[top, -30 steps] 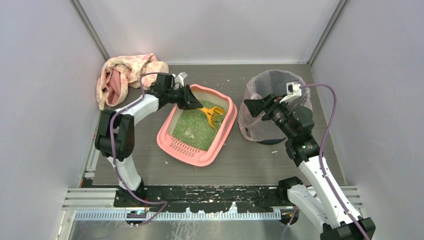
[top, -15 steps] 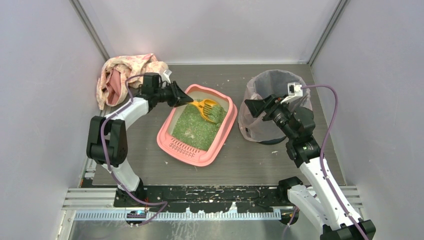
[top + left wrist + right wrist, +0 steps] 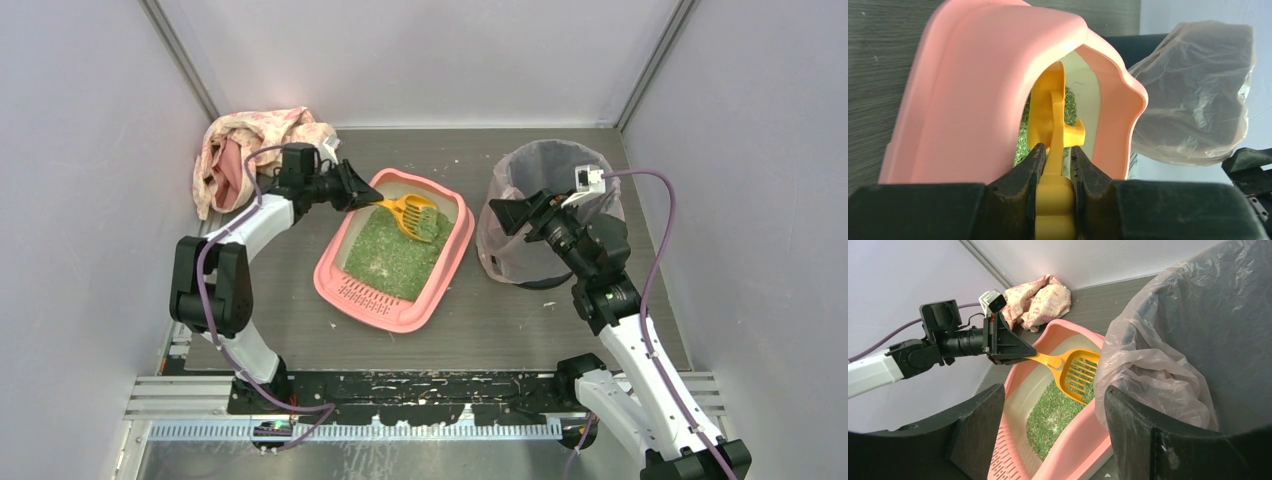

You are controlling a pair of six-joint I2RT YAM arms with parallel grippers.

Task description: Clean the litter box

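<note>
litter box (image 3: 385,312): smooth pink moulded plastic is being shown, with a soft sheen being carried along the rim and outer wall.
granules (image 3: 385,255): a rough, grainy green fill is being shown, matt throughout.
scoop (image 3: 415,215): smooth yellow-orange plastic is being shown, glossy on the handle.
bin liner (image 3: 1153,360): thin translucent plastic film is being shown, crinkled and faintly shiny.
cloth (image 3: 250,140): soft printed fabric is being shown, crumpled and matt.
table (image 3: 540,330): a grey matt surface with fine streaked grain is being shown; its material cannot be told.
left gripper (image 3: 1054,157): matt black fingers (image 3: 1020,187) are being shown, slightly rough-faced.
</note>
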